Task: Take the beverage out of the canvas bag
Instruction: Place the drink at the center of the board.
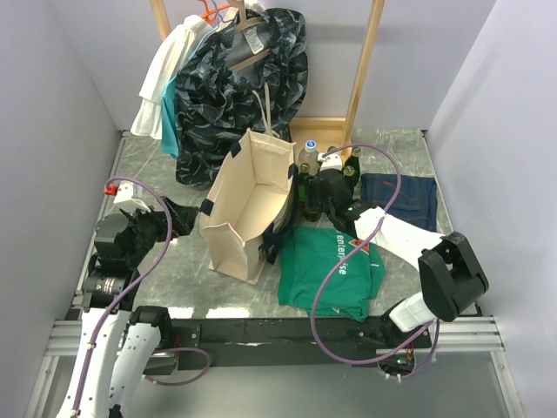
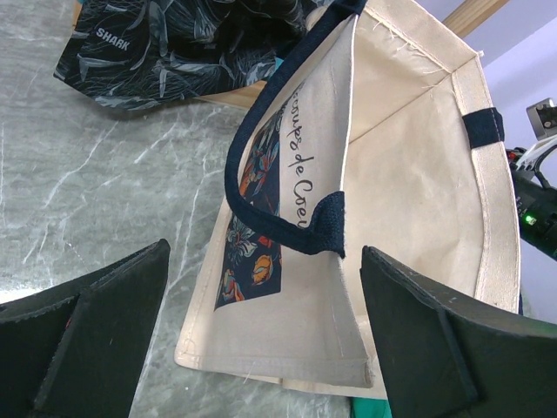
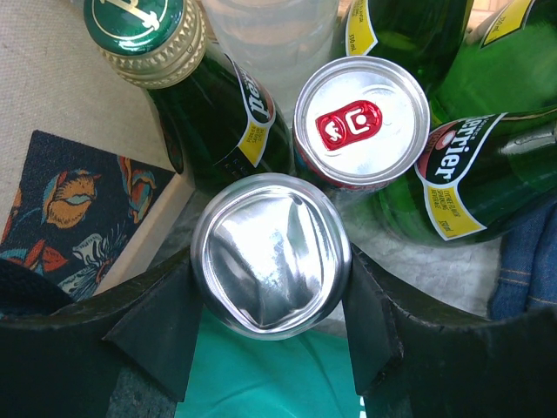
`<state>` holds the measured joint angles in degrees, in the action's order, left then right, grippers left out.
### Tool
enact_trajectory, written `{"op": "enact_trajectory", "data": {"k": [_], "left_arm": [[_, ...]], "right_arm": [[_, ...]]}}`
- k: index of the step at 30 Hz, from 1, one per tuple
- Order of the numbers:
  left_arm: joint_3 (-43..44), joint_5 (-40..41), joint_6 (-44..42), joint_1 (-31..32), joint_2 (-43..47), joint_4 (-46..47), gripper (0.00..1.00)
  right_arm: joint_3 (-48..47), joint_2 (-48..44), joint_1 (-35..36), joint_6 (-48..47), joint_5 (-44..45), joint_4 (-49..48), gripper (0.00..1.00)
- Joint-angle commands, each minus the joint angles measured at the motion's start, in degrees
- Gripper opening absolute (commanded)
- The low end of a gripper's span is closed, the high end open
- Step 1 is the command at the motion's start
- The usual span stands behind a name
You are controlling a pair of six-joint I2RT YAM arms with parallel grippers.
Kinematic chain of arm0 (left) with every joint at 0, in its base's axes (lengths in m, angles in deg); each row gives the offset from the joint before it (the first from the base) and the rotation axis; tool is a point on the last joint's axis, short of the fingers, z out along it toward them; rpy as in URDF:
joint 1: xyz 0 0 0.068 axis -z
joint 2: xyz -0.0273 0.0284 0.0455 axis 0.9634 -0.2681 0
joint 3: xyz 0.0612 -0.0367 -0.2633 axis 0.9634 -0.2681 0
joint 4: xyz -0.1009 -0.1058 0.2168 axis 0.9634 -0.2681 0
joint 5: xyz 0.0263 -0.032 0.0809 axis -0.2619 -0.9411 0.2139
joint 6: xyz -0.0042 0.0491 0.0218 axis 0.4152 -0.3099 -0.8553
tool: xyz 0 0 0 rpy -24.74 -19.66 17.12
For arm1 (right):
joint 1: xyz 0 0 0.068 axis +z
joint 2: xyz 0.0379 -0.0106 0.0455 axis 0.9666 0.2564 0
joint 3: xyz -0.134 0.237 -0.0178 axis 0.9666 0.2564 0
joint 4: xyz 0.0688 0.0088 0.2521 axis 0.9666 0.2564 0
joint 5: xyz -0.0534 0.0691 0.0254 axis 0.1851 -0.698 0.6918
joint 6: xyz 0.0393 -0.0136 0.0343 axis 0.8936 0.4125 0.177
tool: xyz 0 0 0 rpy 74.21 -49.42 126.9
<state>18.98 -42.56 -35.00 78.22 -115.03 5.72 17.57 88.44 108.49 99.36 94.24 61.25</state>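
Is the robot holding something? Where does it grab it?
The right gripper squeezes a silver can by its two sides. The left gripper is open and holds nothing.

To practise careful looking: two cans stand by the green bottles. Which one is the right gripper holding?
The tabless can, plain silver on top, clamped in the right gripper; the other can shows a red tab.

On the marble table [image 1: 170, 261], left of the right gripper [image 1: 306, 196]: the canvas bag [image 1: 252, 187]. Just ahead, bottles [image 3: 222, 122]; beneath, a green shirt [image 1: 326, 270]; rightward, jeans [image 1: 402, 198].
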Motion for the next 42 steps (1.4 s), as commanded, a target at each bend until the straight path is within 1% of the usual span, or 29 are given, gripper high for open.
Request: {"op": "enact_trajectory", "data": {"k": [1,9,15,37,42], "left_arm": [[-0.17,-0.65,0.81,-0.25,0.05,1.38,0.97],[-0.17,-0.57,0.89,-0.25,0.05,1.38,0.96],[-0.17,-0.65,0.89,-0.25,0.06,1.38,0.96],[-0.26,-0.57,0.98,-0.25,0.05,1.38,0.96],[-0.17,-0.57,0.89,-0.25,-0.03,1.47,0.96]], "right_arm": [[-3.43,-1.43,0.41,0.59,2.22,-2.88,0.62],[-3.34,-2.22,0.58,0.59,2.22,-2.70,0.68],[-2.90,-3.01,0.67,0.68,2.57,-2.79,0.71],[-3.34,-5.91,0.85,0.42,3.18,-2.09,0.73],[-3.52,-6.70,0.93,0.24,3.18,-0.59,0.73]]}}
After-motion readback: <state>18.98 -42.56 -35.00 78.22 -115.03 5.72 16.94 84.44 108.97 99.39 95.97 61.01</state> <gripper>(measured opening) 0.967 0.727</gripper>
